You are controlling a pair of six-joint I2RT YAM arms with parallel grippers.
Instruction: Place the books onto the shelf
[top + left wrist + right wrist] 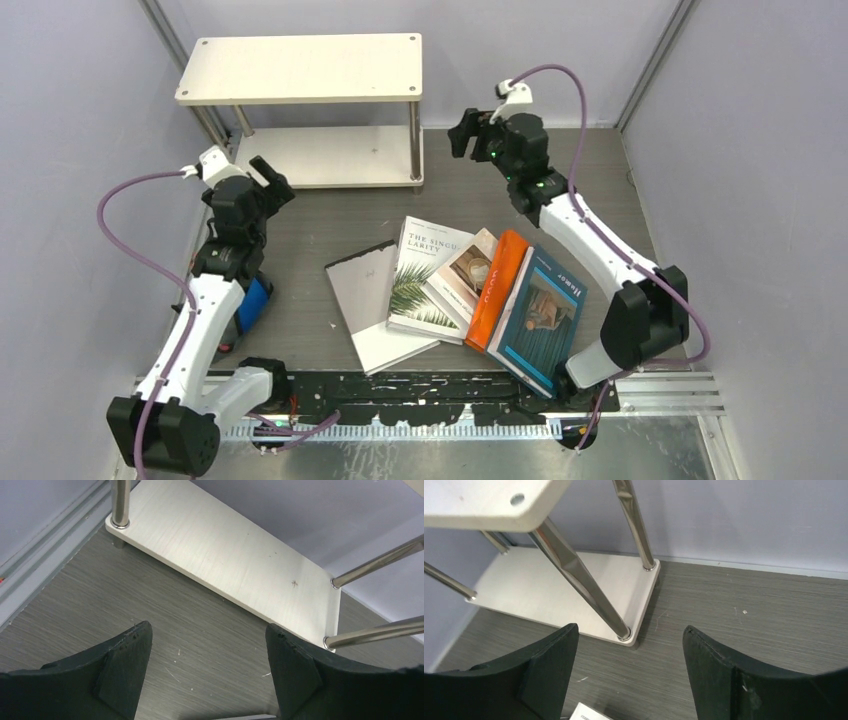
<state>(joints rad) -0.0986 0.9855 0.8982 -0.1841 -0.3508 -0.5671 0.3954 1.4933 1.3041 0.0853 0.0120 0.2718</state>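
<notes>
Showing fanned books point(425, 290) overhead; wrist views, mostly shelf point(225, 560).

Bright, even overhead light; soft shadows under the shelf point(300, 70); glare streaks on its metal legs point(574, 570); views sharp.

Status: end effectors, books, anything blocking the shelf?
Both open, empty: left end effector, right end effector, near shelf. Five books fanned on table, none shelved. Small blue object left of books, not blocking.
</notes>
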